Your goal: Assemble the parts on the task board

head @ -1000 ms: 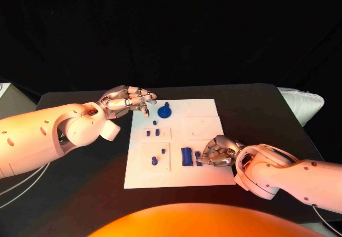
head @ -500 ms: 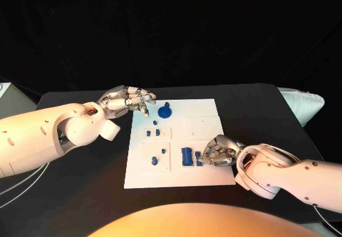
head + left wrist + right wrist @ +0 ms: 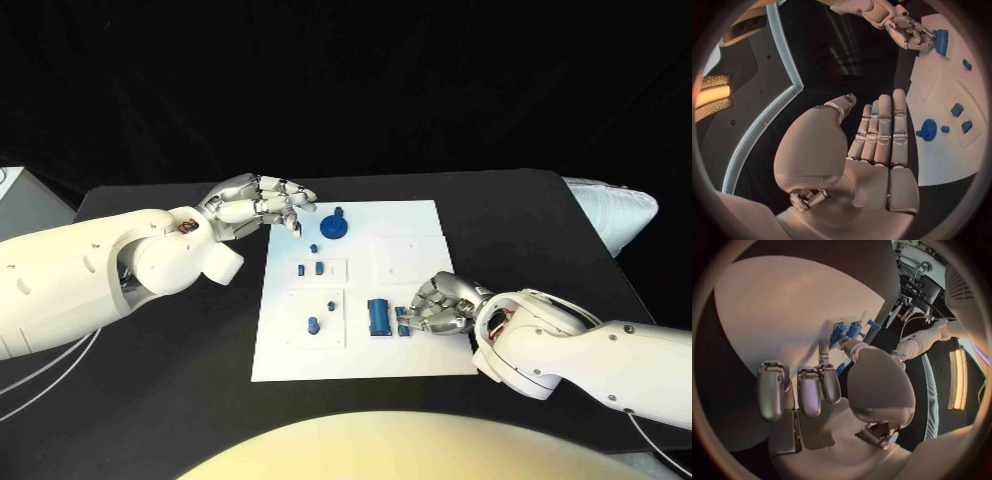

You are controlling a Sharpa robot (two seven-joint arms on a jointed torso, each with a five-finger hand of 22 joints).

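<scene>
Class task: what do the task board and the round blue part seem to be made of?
Task board: probably matte white plastic, flat, with shallow recessed panels. Round blue part: likely moulded or printed plastic, evenly coloured with little gloss. Neither can be confirmed by look alone.

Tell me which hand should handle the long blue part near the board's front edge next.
Right. The right hand is already at the long blue part, fingers curled beside it on the task board. The left hand hovers open over the board's far left corner, near the round blue part.
</scene>
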